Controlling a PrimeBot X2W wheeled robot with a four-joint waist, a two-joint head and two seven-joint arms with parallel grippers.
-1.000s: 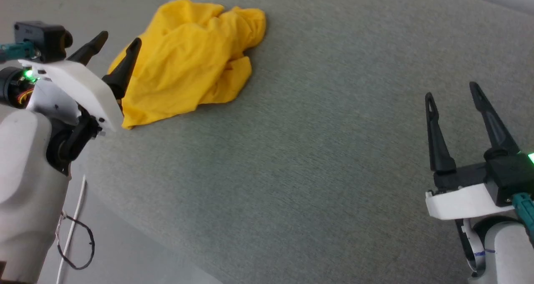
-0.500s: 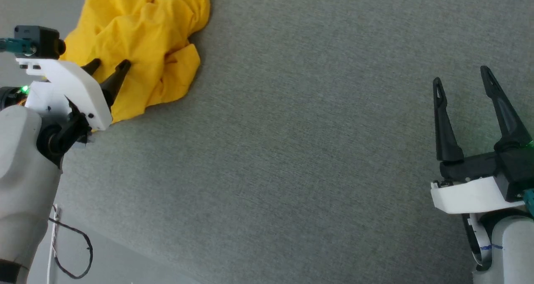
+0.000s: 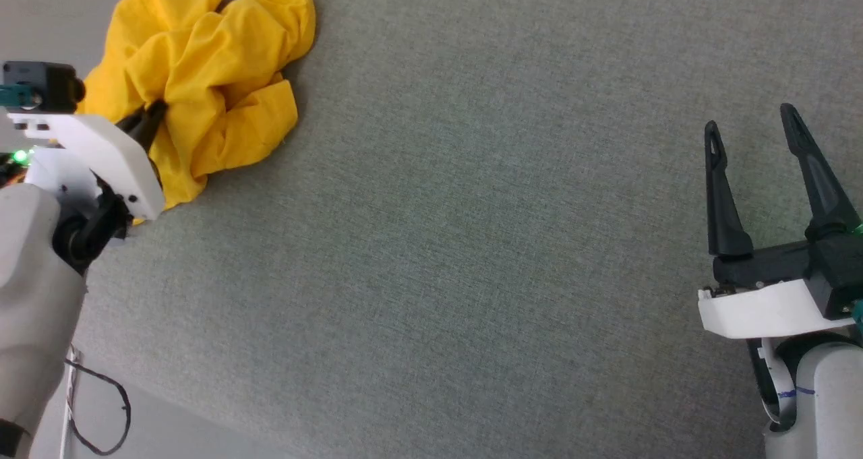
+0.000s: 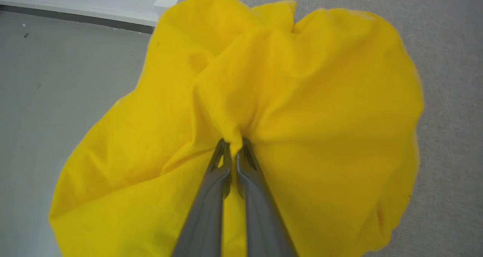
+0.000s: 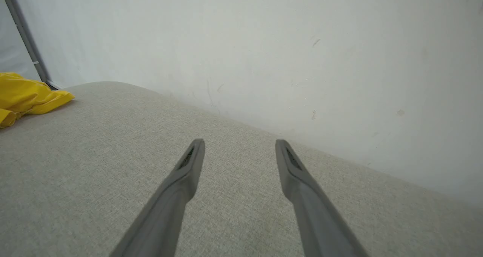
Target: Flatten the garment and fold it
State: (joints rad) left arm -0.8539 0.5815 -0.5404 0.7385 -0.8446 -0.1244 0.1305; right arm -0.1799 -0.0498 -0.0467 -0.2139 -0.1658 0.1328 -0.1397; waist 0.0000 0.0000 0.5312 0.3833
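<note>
Gripping the one crumpled garment [image 4: 302,79], left pincer [image 4: 233,142] nips a fold; right pincer [image 3: 752,125] gapes wide.

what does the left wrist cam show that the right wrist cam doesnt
Left wrist view: the left gripper shut on a pinch of the garment, smooth floor beside it. Right wrist view: the right gripper open over the grey fabric surface, a white wall behind. Both: the yellow garment lying on that grey surface.
</note>
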